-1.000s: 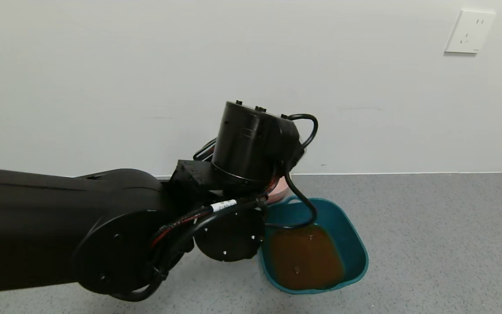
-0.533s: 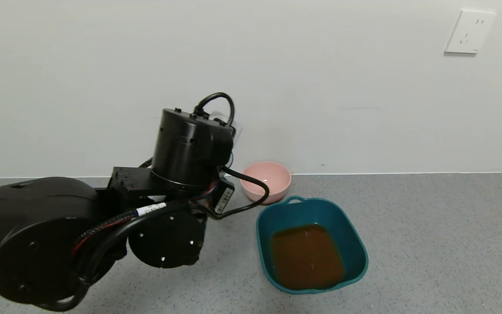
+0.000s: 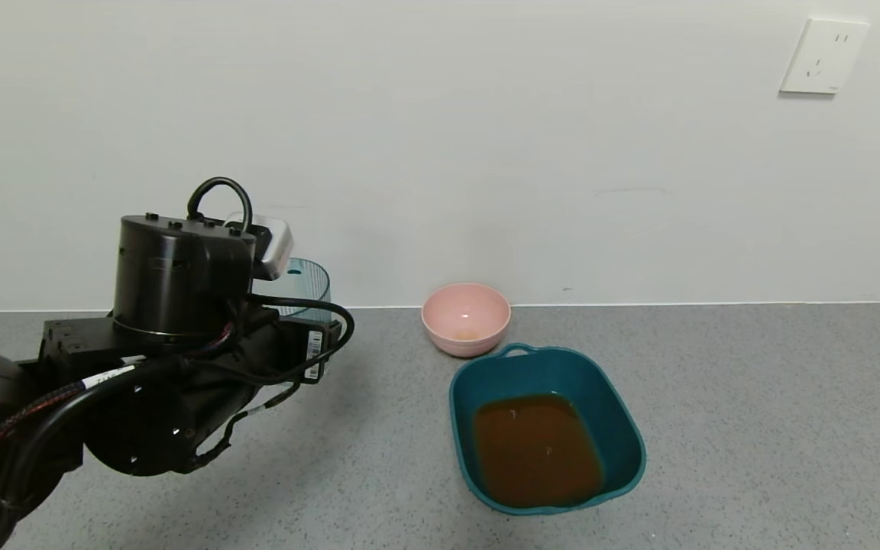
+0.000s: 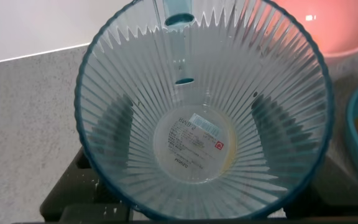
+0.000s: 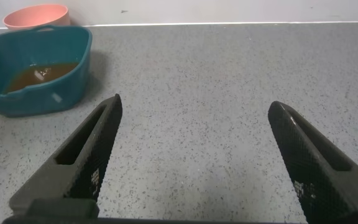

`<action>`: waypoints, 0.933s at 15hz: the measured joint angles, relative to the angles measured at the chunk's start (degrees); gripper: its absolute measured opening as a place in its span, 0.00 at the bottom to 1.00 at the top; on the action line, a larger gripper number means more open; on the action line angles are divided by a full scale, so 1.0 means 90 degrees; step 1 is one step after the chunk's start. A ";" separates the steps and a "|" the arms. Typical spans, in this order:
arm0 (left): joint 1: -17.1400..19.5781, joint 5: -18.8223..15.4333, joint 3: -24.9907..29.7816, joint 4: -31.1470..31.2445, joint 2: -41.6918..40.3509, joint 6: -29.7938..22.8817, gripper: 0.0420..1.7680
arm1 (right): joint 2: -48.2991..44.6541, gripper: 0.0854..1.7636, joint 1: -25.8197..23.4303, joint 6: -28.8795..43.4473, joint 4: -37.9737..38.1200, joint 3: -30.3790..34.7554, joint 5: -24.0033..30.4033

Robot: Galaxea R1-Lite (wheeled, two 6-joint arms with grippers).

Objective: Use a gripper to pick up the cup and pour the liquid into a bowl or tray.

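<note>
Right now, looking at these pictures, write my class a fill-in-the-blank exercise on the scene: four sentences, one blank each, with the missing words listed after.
1. The brown liquid lies in the dark teal ____.
2. The left gripper is shut on the ribbed cup, which looks nearly ____ inside.
3. The small round bowl beside the basin is ____ in colour.
4. The right gripper hangs over the grey counter with its fingers ____.

Missing words: basin; empty; pink; open

One cup (image 3: pixel 307 289), one bowl (image 3: pixel 465 318) (image 3: pixel 547 428).
</note>
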 joint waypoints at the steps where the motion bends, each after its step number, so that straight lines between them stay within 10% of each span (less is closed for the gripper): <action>1: 0.0196 -0.0191 0.0209 -0.0438 0.0009 -0.0020 0.74 | 0.0000 0.97 0.0000 0.0000 0.0003 0.0000 0.0000; 6: 0.1291 -0.1401 0.0657 -0.1732 0.0545 0.0046 0.74 | 0.0000 0.97 0.0000 -0.0004 0.0000 0.0000 0.0000; 14: 0.1609 -0.1563 0.0383 -0.1793 0.1521 0.0050 0.74 | 0.0000 0.97 0.0000 0.0000 0.0000 0.0000 0.0000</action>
